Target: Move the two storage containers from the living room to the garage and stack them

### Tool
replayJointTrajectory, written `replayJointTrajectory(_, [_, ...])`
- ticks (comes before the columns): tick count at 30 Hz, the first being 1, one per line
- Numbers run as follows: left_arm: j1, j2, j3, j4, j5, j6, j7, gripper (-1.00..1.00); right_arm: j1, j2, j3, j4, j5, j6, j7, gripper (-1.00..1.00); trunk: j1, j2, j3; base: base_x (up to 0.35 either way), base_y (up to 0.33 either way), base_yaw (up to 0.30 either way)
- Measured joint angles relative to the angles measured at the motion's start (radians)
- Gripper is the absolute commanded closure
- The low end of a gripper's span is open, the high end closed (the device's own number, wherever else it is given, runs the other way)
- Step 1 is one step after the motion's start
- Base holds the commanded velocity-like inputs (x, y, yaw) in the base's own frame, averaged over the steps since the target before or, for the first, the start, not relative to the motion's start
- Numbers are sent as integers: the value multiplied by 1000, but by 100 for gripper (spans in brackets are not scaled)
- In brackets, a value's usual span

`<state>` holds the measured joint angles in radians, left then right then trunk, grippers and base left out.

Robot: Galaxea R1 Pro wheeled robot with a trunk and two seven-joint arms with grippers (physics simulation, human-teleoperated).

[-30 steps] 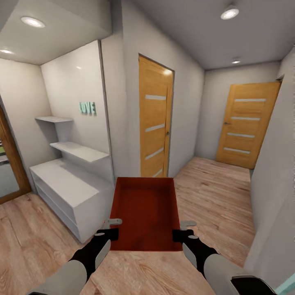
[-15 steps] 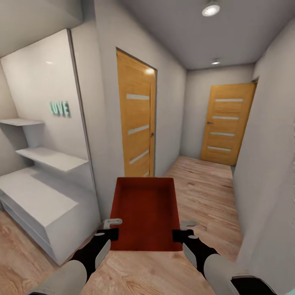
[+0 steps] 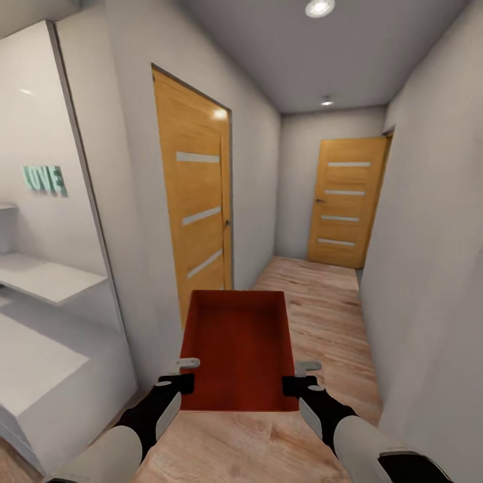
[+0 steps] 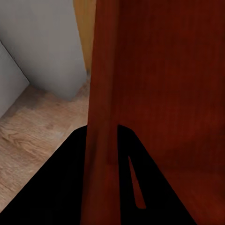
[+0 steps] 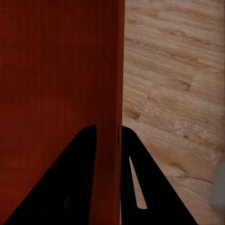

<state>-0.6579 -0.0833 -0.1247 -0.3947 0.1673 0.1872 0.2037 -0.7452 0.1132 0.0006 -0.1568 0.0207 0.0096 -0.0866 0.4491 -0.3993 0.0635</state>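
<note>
One orange-red storage container (image 3: 238, 349) hangs in front of me above the wood-plank hallway floor, open side up and empty. My left gripper (image 3: 180, 382) is shut on its left wall near the near corner, and my right gripper (image 3: 295, 384) is shut on its right wall. In the left wrist view the thin wall (image 4: 101, 140) runs between the two black fingers (image 4: 61, 187). The right wrist view shows the same clamp, with the container's wall (image 5: 110, 140) pinched between the dark fingers (image 5: 140, 187).
A narrow hallway runs ahead. An orange wooden door (image 3: 194, 215) is close on the left and another (image 3: 345, 201) closes the far end. White shelving (image 3: 47, 335) with "LOVE" lettering (image 3: 43, 180) stands at left. A grey wall (image 3: 429, 282) is close on the right.
The whole view has swung right and moved forward: the shelving slid toward the left edge and the hallway doors came nearer. The container and both grippers keep their places in the picture.
</note>
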Motion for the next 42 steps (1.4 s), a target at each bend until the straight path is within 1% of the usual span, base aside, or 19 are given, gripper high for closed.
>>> replayJointTrajectory(32, [0,0,0,0,0,0,0,100,0,0,0,0,0,0,0,100,0,0,0,322,0,-2])
replayJointTrajectory(36, [0,0,0,0,0,0,0,100,0,0,0,0,0,0,0,100,0,0,0,322,0,-128])
replayJointTrajectory(42, [0,0,0,0,1,0,0,100,0,0,0,0,0,0,0,100,0,0,0,322,0,-241])
